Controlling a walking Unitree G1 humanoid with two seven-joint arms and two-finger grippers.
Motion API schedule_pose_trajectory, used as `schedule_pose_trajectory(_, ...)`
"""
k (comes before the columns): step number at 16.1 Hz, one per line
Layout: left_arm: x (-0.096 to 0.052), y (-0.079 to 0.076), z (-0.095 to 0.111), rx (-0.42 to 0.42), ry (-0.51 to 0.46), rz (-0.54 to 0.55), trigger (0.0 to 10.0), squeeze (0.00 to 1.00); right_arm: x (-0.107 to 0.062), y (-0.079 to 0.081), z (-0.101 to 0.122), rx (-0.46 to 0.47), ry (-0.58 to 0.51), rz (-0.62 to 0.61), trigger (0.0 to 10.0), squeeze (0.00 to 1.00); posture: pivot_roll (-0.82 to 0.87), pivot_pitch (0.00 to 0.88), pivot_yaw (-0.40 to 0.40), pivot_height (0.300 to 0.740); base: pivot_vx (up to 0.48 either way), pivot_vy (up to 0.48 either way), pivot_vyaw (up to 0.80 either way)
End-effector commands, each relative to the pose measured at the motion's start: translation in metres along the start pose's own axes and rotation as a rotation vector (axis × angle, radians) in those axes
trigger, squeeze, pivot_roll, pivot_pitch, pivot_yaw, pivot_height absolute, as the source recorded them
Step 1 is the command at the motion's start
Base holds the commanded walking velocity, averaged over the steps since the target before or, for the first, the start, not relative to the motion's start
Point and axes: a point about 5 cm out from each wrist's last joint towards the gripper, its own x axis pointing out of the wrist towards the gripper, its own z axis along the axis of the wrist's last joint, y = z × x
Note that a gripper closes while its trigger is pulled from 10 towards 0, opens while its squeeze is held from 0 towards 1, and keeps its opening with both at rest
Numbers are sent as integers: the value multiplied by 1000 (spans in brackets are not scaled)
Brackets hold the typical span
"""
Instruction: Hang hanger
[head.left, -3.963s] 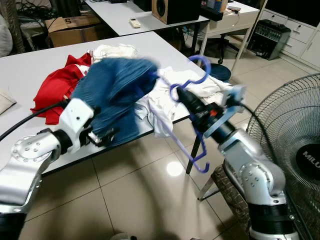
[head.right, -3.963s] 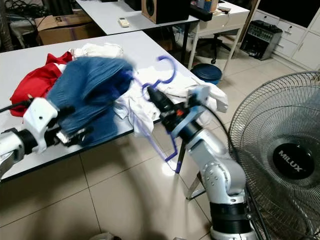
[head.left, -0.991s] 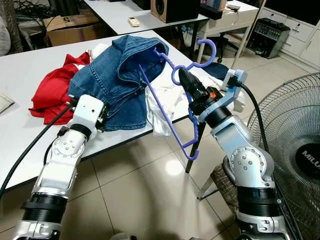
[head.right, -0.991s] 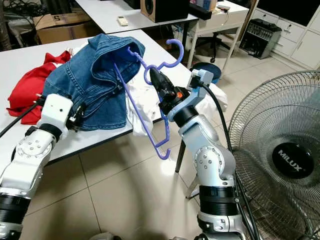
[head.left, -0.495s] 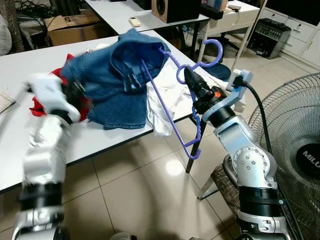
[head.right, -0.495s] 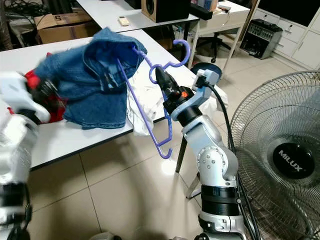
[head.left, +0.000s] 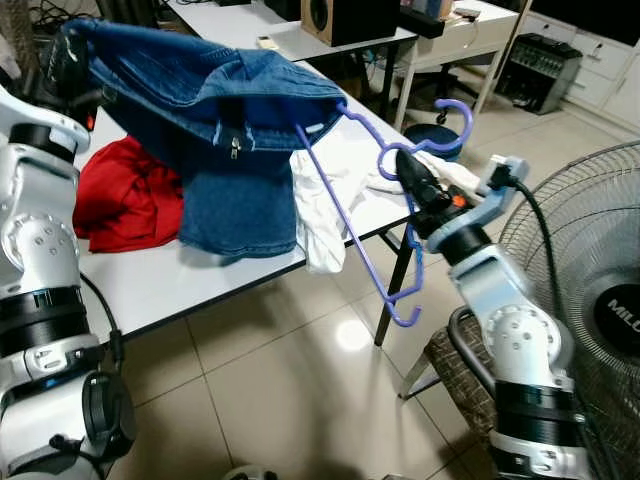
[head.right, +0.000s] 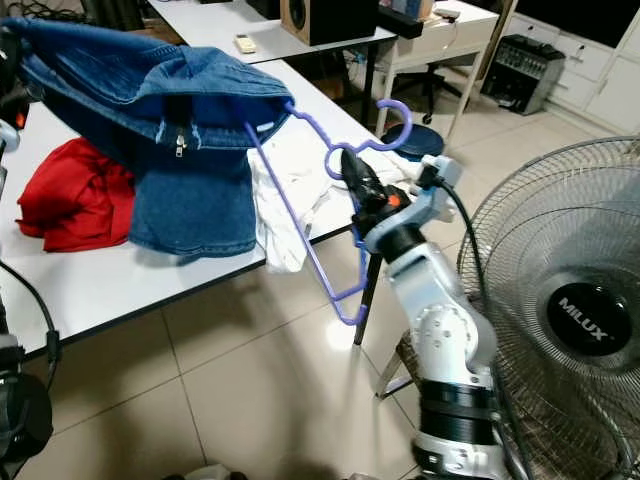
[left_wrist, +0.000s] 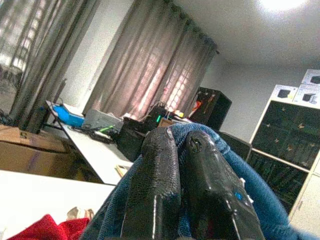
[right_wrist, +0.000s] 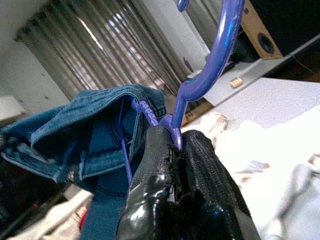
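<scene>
Here, right pincer (head.left: 408, 172) clamping purple hanger (head.left: 350, 215), hook up, tilted; left pincer (left_wrist: 182, 145) gripping jeans (head.left: 215, 130)

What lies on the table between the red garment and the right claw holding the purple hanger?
In the left eye view, hanging blue jeans and a heap of white clothes lie between the red garment and the right claw gripping the purple hanger.

Bright indoor light, sharp; floor tiles (head.left: 345, 335) glare.
</scene>
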Motion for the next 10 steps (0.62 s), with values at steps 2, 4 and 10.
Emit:
schedule_pose_trajectory(2, -1, -4, -1, 100, 60, -53, 0, 0, -5, 5, -4, -49, 39, 39, 10000, 0, -63, 0, 51, 740, 0, 0, 0)
schedule_pose_trajectory(4, -9, -14, -24, 173, 182, -118, 0, 0, -2, 20, -8, -32, 56, 122, 10000, 0, -65, 0, 54, 740, 0, 0, 0)
schedule_pose_trajectory(10, -62, 0, -79, 569, 542, -197, 0, 0, 6, 36, -16, 32, 103, 211, 10000, 0, -57, 5, 16, 740, 0, 0, 0)
